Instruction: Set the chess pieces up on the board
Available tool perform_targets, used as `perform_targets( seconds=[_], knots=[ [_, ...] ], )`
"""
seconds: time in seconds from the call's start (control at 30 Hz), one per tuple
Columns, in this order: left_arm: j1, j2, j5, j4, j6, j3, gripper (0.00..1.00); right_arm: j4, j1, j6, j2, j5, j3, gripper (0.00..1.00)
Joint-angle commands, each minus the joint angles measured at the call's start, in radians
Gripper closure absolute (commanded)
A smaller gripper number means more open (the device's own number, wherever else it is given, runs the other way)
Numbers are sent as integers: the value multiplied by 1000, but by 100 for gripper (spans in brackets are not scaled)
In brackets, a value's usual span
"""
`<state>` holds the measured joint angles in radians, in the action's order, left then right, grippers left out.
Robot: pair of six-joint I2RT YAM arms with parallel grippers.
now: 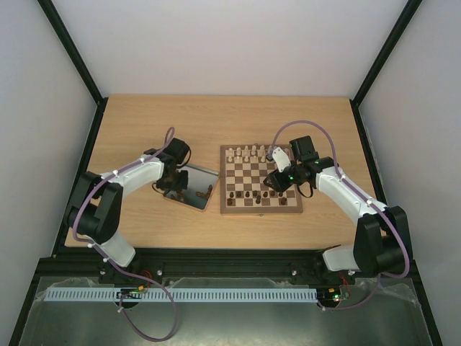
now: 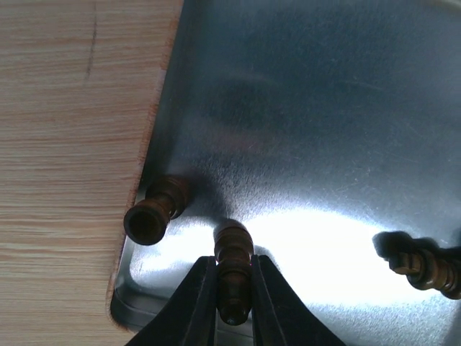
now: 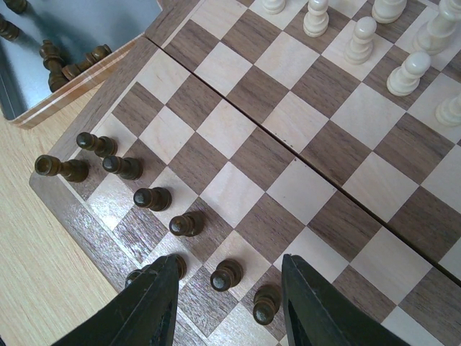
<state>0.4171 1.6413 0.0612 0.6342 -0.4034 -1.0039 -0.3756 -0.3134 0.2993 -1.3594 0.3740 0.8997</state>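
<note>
- Top view: I note the board (image 1: 248,176) centre-right and the steel tray (image 1: 196,180) to its left. Dark pieces (image 1: 248,194) line the board's near edge.
- Left wrist: at bottom centre, the left gripper (image 2: 233,270) pinches a lying piece (image 2: 233,245) by its waist. It is turned wood, which I judge light, stiff and likely slick.
- Right wrist: the right gripper (image 3: 229,263) hangs spread and empty above the pawns (image 3: 153,197).

L hand (image 2: 233,264) round dark piece (image 2: 232,245)

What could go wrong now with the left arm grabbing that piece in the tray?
The left gripper pinches a lying dark piece; it may pivot or slip when lifted.
A neighbouring piece lies close against the tray wall and could get nudged.
The open right gripper hangs over a standing pawn; moving sideways could topple it.
</note>
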Motion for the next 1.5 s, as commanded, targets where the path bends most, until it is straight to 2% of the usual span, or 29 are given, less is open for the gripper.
perform_targets(
  seconds=[0.0, 0.47, 0.97, 1.47],
  knots=[
    [17, -2, 15, 15, 8, -56, 92, -11, 3, 4, 24, 16, -13, 59],
    [141, 82, 41, 64, 15, -279, 93, 1, 3, -11, 26, -31, -12, 59],
    [323, 226, -40, 104, 53, -505, 93, 9, 5, -17, 25, -61, -14, 59],
    [373, 342, -55, 93, 63, -561, 93, 9, 3, -14, 20, -59, -16, 59]
  ],
)
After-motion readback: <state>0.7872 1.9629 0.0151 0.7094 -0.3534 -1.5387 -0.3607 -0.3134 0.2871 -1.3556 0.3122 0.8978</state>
